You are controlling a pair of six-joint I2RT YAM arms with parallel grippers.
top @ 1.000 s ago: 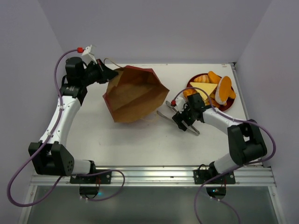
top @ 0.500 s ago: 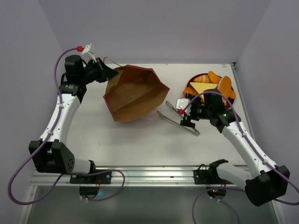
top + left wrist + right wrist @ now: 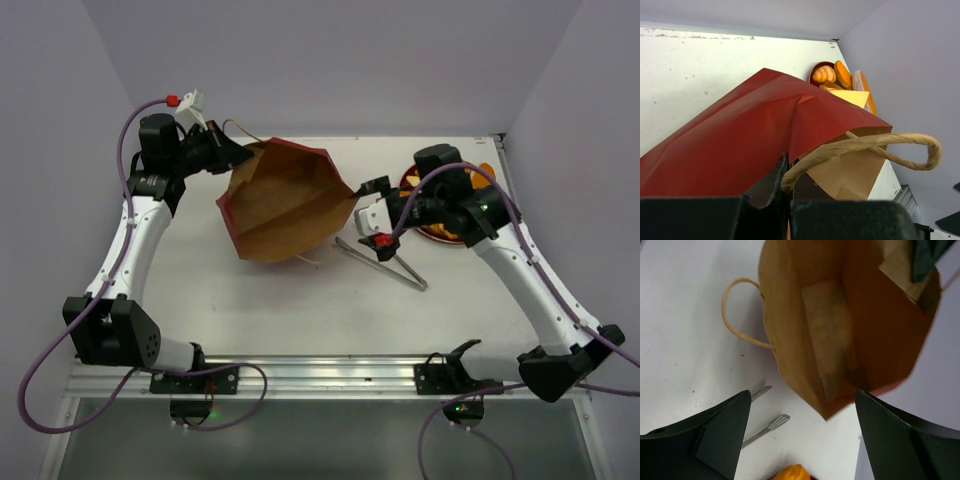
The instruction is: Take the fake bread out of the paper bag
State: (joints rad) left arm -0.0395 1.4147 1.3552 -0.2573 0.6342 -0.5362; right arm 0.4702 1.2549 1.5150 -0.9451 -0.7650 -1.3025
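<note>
Where the bread was: as far as the views showed, all the bread (image 3: 842,80) lay piled on the dark red plate (image 3: 440,236) at the far right of the surface (image 3: 250,300). No piece was seen inside the paper bag (image 3: 285,205).
Bag and right gripper: the mouth of the bag opened toward the right gripper (image 3: 802,405), which hung just before it and looked sideways to the brown bottom.
Long axis: the depth of the bag ran away from the right gripper, toward the left side.
Nearer arm: the right one was nearer to the mouth; the bread lay behind it, on its right.
Right gripper: wide, with nothing between the fingers.
Left gripper (image 3: 785,185): closed on the rim of the bag where a handle (image 3: 880,145) started, keeping the mouth raised.
Judgement: the bag seemed empty, so the task looked barely begun.
Surface: white with small marks; metal tongs (image 3: 385,262) lay near the bag.
Room: plain pale walls on three sides.
</note>
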